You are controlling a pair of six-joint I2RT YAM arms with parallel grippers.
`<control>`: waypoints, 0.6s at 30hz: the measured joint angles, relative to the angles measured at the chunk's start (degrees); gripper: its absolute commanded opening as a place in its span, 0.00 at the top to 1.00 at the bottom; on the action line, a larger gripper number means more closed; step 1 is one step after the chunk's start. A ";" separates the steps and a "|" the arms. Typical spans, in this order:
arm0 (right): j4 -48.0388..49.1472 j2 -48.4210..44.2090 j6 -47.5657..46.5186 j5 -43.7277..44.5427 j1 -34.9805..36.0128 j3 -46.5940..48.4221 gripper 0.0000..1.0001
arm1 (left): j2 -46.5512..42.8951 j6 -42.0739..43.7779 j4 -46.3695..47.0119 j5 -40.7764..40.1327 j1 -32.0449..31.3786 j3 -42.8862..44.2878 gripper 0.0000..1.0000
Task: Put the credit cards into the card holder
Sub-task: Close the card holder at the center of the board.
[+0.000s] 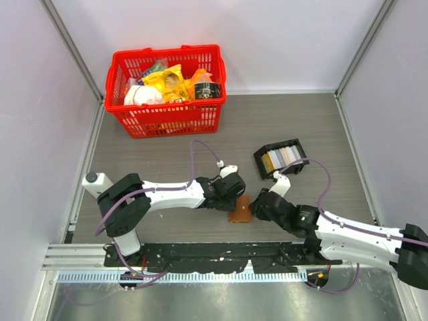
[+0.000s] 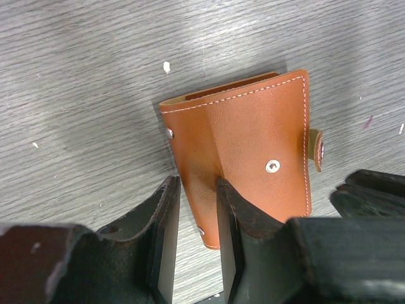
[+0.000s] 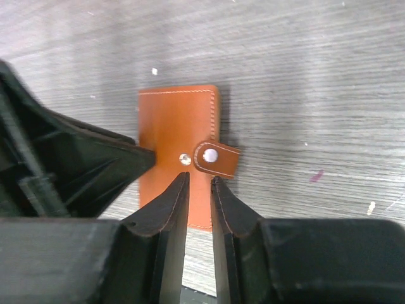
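**Both arms on the wallet, cards waiting in the tray**

I have the card holder lying flat on the table near the front edge, between my two grippers. It is folded, and its snap tab is unfastened and sticks off the edge.

The left gripper has its jaws drawn in narrow around a raised fold of the leather near the spine; the leather bulges up between the fingers, so I read this as a pinch on the wallet. The right gripper sits with its jaws narrow, straddling the cover just below the tab. I cannot tell whether it grips anything.

The credit cards stand on edge in the small black tray, apart from the wallet, toward the back right. A red basket of groceries sits far back.

My judgement: the leather is light, soft and flexible, so it will buckle under a pinch rather than lift cleanly. I would hold one cover near the spine and pull the other open by its free edge or the tab. The cards look thin, stiff and slick; take one by its upper edge.
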 measured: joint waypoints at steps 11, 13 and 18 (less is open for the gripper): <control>-2.45 -3.28 -1.84 -1.99 -10.14 0.52 0.94 | 0.00 -0.44 0.00 -0.44 0.00 0.00 0.65; -1.95 -0.39 -3.41 -5.73 -14.03 0.57 0.94 | 0.00 -0.55 -0.02 -0.42 0.00 0.00 0.64; 1.03 1.86 -5.64 -12.55 -16.24 0.57 0.94 | 0.00 -1.16 -0.07 -0.44 0.00 -0.07 0.62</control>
